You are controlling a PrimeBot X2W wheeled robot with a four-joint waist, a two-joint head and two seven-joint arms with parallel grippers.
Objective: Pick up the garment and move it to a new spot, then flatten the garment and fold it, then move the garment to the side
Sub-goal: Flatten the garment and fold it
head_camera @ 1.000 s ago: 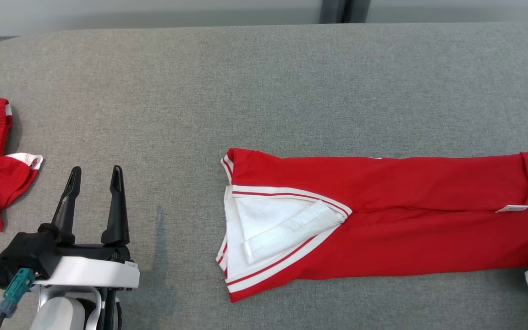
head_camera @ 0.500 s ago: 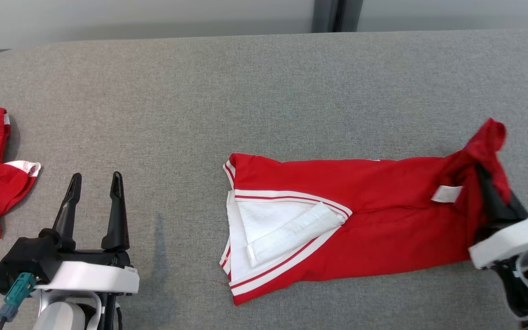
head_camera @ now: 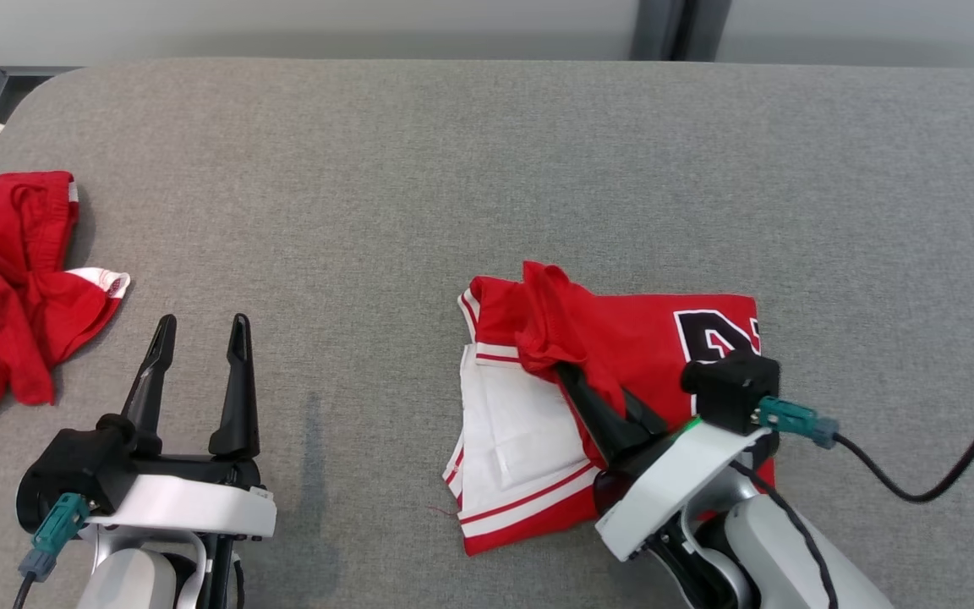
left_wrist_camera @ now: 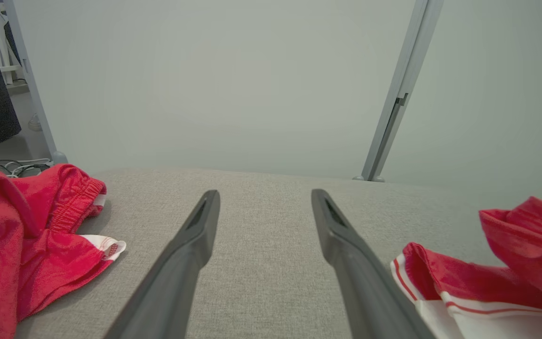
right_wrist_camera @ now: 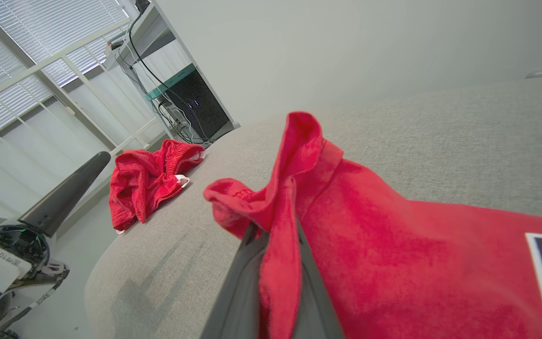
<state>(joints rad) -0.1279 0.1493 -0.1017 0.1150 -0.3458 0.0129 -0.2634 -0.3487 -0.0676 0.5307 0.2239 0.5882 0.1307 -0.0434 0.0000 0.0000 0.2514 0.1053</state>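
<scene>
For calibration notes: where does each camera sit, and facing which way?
Head view: on the head, looking down at the table; left hand open, right hand shut on the jersey.
Left wrist view: on that wrist, looking along its open fingers across the table.
Right wrist view: on that wrist, looking along fingers pinching the jersey.
All three share the crumpled red garment.

Soft, even light is falling from overhead onto the grey table (head_camera: 487,169), leaving only faint shadows: a dark streak is lying just right of the left gripper (head_camera: 204,320), and a darker rim is hugging the crumpled red cloth (head_camera: 5,279). In the right wrist view daylight is washing out the window blinds (right_wrist_camera: 21,42) and the red garment (right_wrist_camera: 370,245) nearest the lens is blurring softly. In the left wrist view the wide lens is splaying the upright posts (left_wrist_camera: 393,103) outward.
</scene>
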